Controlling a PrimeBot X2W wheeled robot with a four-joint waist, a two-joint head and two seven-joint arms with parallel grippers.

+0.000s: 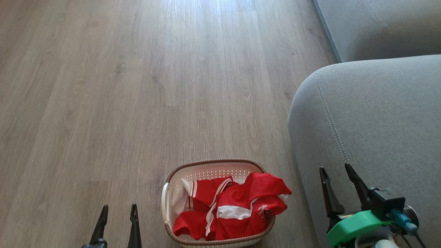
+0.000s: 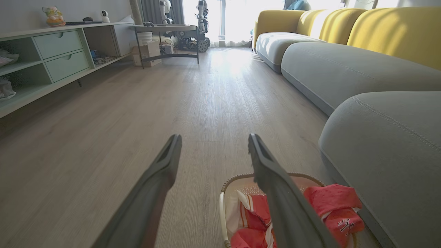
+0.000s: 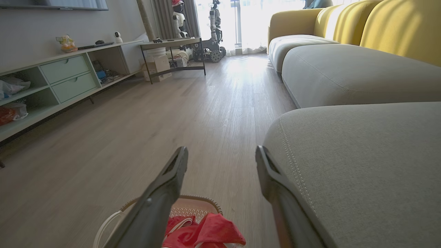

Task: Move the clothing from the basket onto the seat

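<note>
Clothing: red with white panels, heaped in the basket, one fold draped over the rim at 3 o'clock. The basket stands on the wood floor, at 6 o'clock in the head view. Seat: just beside the basket, at its 3 o'clock. Left claw: at the basket's 8 o'clock, released, fingers spread, grasping nothing. Right claw: in front of the seat's edge, released, grasping nothing.
</note>
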